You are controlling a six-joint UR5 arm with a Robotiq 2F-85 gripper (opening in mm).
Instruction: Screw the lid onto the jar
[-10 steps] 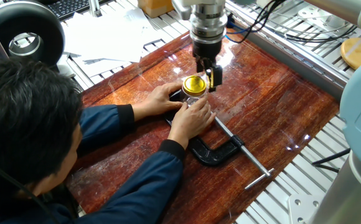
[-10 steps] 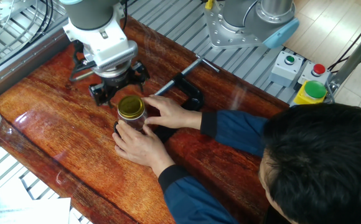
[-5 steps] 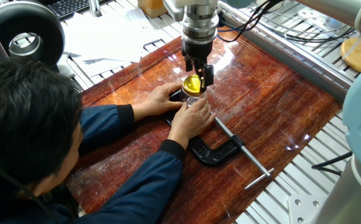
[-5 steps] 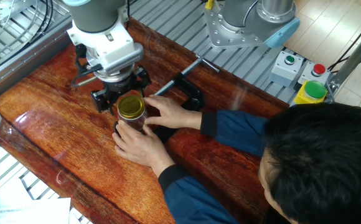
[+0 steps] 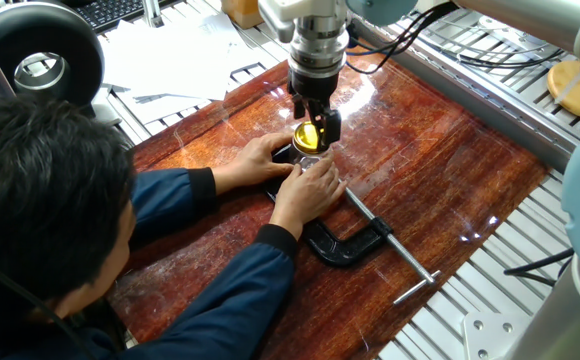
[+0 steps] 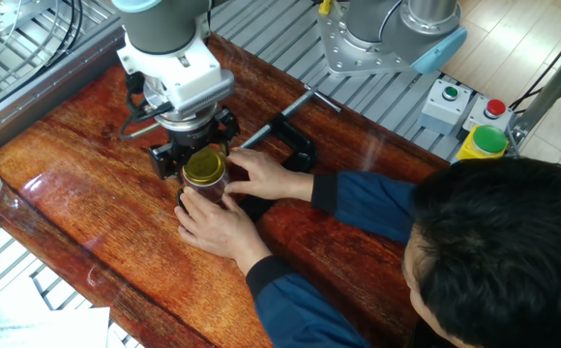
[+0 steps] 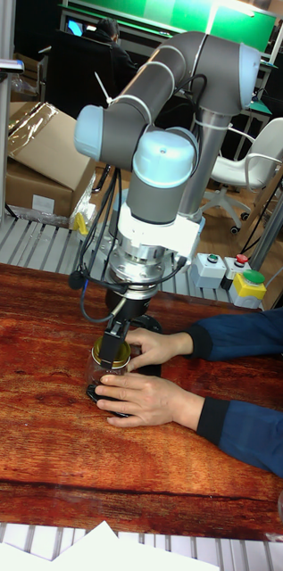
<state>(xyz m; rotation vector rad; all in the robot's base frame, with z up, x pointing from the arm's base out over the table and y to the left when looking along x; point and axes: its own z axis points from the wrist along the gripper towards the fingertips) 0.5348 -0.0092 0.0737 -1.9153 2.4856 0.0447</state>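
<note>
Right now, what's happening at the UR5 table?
A person is steadying the jar on the wooden table with both hands, and the yellow lid already sits on its mouth. The arm's tool is right at the lid, fingers spread to either side of it, apparently lining up to grip and screw it on. The tool looks open, not yet clamped. A black C-clamp lies beside the person's hands.

Robotics lab or workshop: wooden counter [image 5: 440,160] on aluminium-profile frame, emergency-stop button boxes [image 6: 459,101], C-clamp [image 5: 345,240], cardboard boxes [image 7: 43,147], office chair [image 7: 257,156], monitors behind.
</note>
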